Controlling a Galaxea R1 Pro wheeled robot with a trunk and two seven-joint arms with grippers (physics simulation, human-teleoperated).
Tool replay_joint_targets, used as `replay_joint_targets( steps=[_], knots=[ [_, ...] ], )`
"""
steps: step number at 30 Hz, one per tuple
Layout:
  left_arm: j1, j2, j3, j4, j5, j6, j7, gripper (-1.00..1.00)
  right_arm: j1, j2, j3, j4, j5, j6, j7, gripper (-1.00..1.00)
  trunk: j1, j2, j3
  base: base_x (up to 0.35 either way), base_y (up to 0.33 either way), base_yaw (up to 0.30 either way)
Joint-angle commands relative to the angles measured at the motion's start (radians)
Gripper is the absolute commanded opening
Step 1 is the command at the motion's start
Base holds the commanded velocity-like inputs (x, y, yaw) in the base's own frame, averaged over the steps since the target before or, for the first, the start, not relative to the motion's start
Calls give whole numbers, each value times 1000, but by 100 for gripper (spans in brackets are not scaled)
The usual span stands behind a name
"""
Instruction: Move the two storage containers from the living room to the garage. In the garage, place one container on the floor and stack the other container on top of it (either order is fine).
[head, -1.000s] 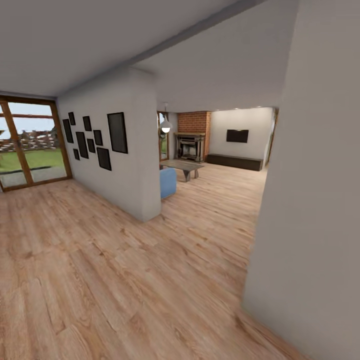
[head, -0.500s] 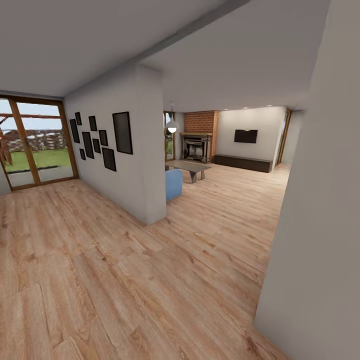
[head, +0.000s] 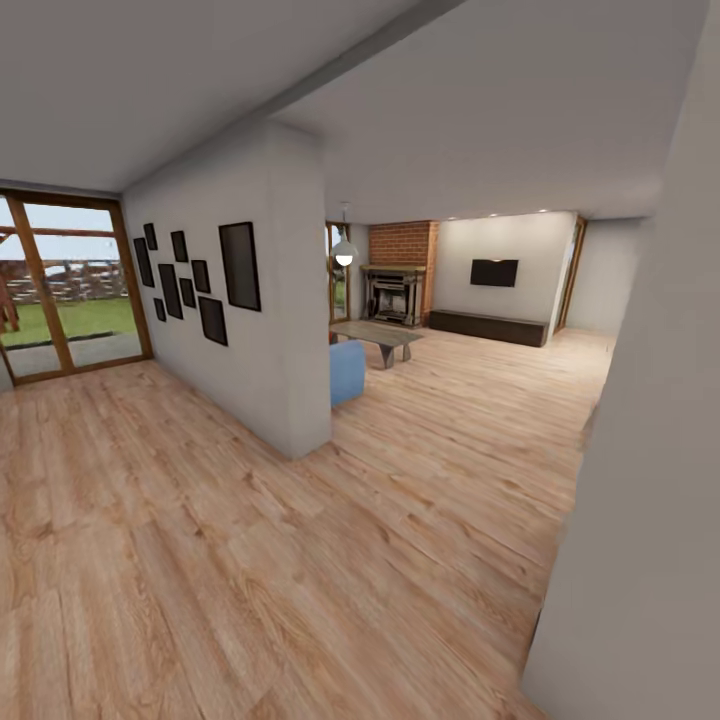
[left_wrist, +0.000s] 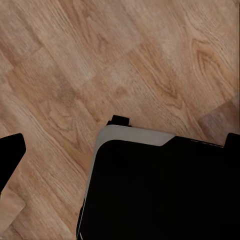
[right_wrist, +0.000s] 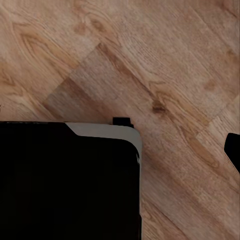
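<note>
Ahead, living room beyond plank floor; fireplace visible; pincer states: cannot tell.

Pretty even, soft light from where I was driving. Daylight came in through the glass doors, plus a glowing pendant lamp and small ceiling spots further back. Wide-angle stretch bent the near wall at the edge. Wrist feeds were sharp on the floor, with the black robot body pure shadow.
</note>
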Motion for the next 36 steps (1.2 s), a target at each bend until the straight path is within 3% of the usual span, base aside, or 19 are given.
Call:
replay_joint_targets(
  steps=[1,28,36],
  knots=[
    [0,0,-3,1,7,-4,2,100,-1,1,8,3,-6,-6,-3,100,1,-1,0,322,0,0],
    [0,0,-4,1,7,1,2,100,-1,0,8,3,-3,-8,3,100,1,-1,0,322,0,-1],
    [0,0,-4,1,8,-2,2,100,-1,0,8,3,-3,-7,10,100,1,-1,0,322,0,-188]
  ],
)
